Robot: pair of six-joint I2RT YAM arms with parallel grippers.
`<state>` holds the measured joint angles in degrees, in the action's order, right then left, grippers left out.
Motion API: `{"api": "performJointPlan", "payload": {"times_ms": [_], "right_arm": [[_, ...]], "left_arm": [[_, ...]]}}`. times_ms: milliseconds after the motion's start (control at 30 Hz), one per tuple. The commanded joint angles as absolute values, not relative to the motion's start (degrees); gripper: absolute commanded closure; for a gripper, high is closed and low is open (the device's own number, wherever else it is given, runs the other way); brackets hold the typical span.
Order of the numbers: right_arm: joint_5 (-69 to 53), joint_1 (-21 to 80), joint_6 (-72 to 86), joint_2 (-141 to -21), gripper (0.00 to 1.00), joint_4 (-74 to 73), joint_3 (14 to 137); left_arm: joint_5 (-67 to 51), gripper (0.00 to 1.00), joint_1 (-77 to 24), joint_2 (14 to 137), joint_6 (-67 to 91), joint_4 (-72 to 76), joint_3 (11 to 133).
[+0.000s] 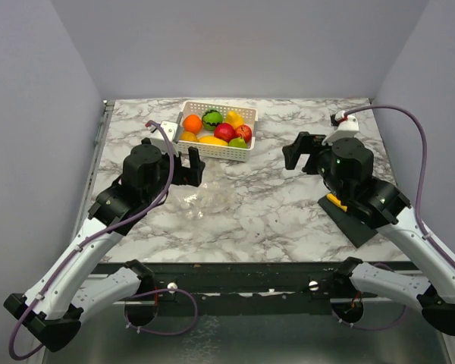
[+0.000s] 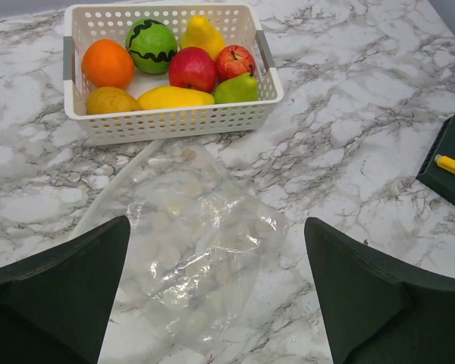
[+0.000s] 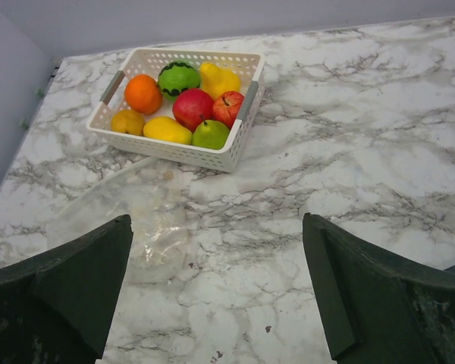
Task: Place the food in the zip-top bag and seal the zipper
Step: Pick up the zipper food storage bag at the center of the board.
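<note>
The food (image 1: 216,129) (image 2: 171,67) (image 3: 183,106), several toy fruits in orange, red, yellow and green, lies in a white slotted basket (image 1: 214,151) (image 2: 174,120) (image 3: 235,144). The zip-top bag (image 1: 203,199) (image 2: 193,243) (image 3: 133,216) lies flat and empty on the marble just in front of the basket. Its zipper (image 2: 114,189) runs along the left edge. My left gripper (image 1: 188,165) (image 2: 216,262) hovers open above the bag. My right gripper (image 1: 302,152) (image 3: 216,262) hangs open over bare marble to the right, nothing between its fingers.
A black pad with a yellow piece (image 1: 349,214) (image 2: 449,165) lies at the right near my right arm. The marble table (image 1: 273,197) ends at a dark front rail; grey walls close in on the left, right and back.
</note>
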<state>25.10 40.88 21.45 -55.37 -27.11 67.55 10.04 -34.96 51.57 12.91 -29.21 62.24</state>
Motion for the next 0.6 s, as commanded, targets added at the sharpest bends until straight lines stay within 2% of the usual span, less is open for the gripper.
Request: {"api": "performJointPlan", "payload": {"times_ms": [0,200,433,567], "right_arm": [[29.57,41.07,29.33,-55.76,0.00,-34.62,69.28],[21.05,41.08,24.26,-58.75,0.00,-38.32,73.37],[12.25,41.06,22.96,-59.17,0.00,-32.00,70.38],[9.40,41.08,22.68,-63.47,0.00,-31.84,72.41]], "left_arm": [[8.84,0.01,-35.07,49.86,13.93,-30.54,61.89],[9.42,0.01,-35.07,49.57,14.32,-30.67,60.33],[9.82,0.01,-35.07,49.37,13.71,-31.05,58.97],[11.07,0.01,-35.07,48.38,14.21,-31.11,57.47]]}}
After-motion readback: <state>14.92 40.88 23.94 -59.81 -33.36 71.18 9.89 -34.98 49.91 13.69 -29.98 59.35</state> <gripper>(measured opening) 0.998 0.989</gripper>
